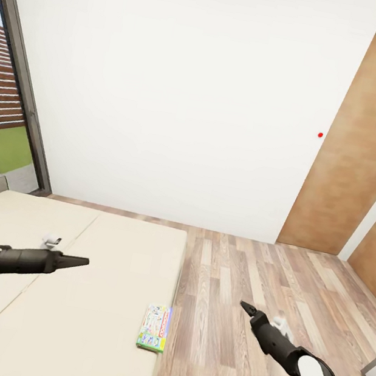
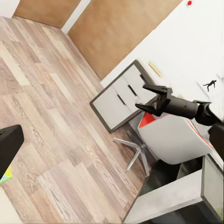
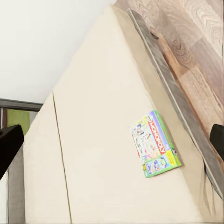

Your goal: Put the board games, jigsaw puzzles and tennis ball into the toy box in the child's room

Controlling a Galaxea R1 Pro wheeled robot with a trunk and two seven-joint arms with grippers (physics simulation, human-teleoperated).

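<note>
The white-green board game (image 1: 154, 328) lies at the bed (image 1: 109, 248) edge, at 6 o'clock. The right gripper (image 1: 245, 308), jaws wide open, should descend squarely; I cannot tell the left gripper (image 1: 79, 261) jaws' state.

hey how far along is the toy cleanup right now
Nothing visibly done here. One white-green board game still lies flat near the edge of the bed, untouched. The left gripper hovers over the mattress and the right gripper over the floor, both empty. Picking it up and boxing it remain.
</note>
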